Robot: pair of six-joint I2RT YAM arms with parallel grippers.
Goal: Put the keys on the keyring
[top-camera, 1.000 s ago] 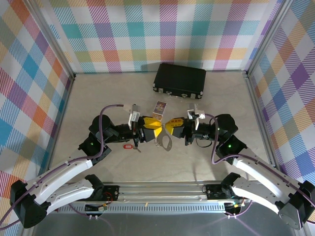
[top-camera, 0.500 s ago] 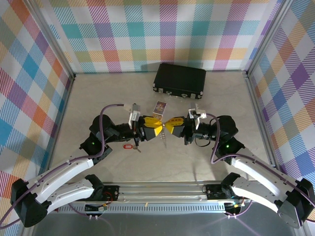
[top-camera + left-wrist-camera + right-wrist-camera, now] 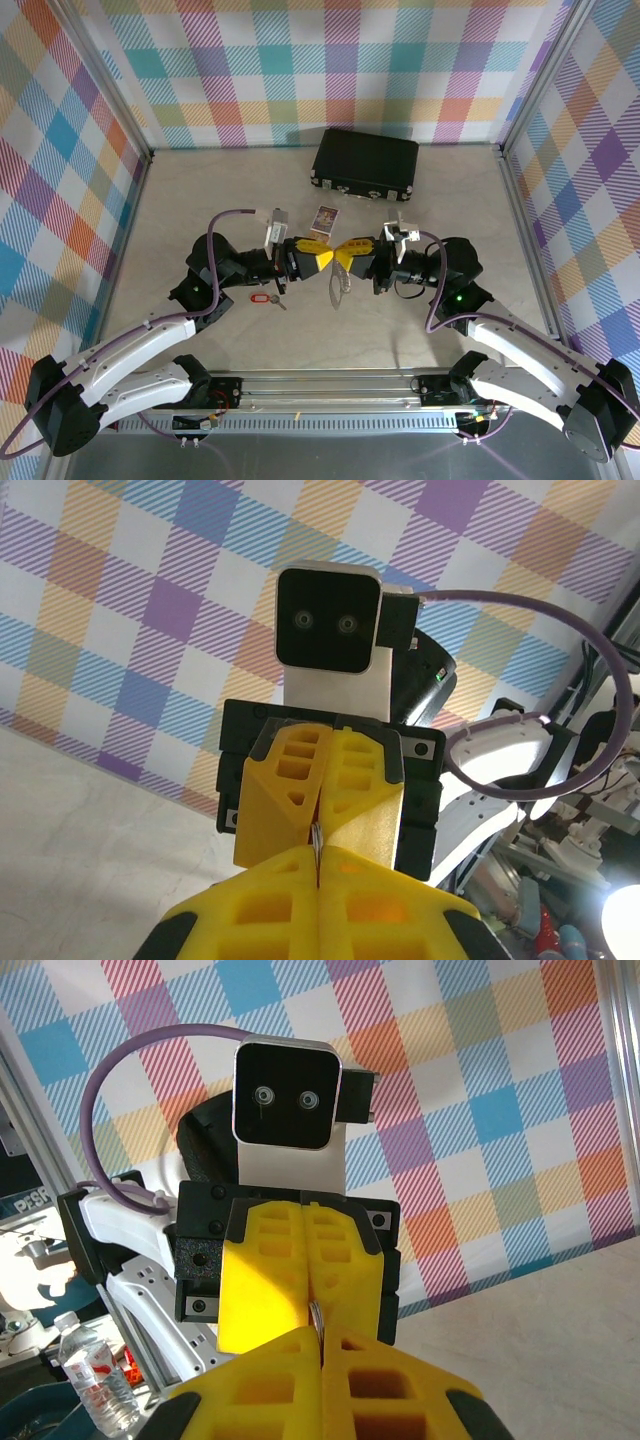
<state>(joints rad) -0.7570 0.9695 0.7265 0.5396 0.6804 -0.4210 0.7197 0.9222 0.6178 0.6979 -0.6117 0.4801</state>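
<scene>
Both jaws are clamped on the grey keyring (image 3: 338, 283): my left end effector (image 3: 322, 257) and right end effector (image 3: 350, 255) meet tip to tip, likely to pass it from right to left. The red-tagged key (image 3: 266, 298) lies on the table (image 3: 200, 200) at the ring's eight o'clock, ungrasped.

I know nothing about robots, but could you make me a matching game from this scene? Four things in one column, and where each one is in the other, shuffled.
Things:
1. black case
2. keys
3. keyring
4. printed card

Places:
A. pinched between the left fingers and the right fingers
B. flat on the table, between the case and the fingers
C. at the back of the table, near the wall
D. loose on the table by the left arm

Pairs: 1-C, 2-D, 3-A, 4-B
</scene>
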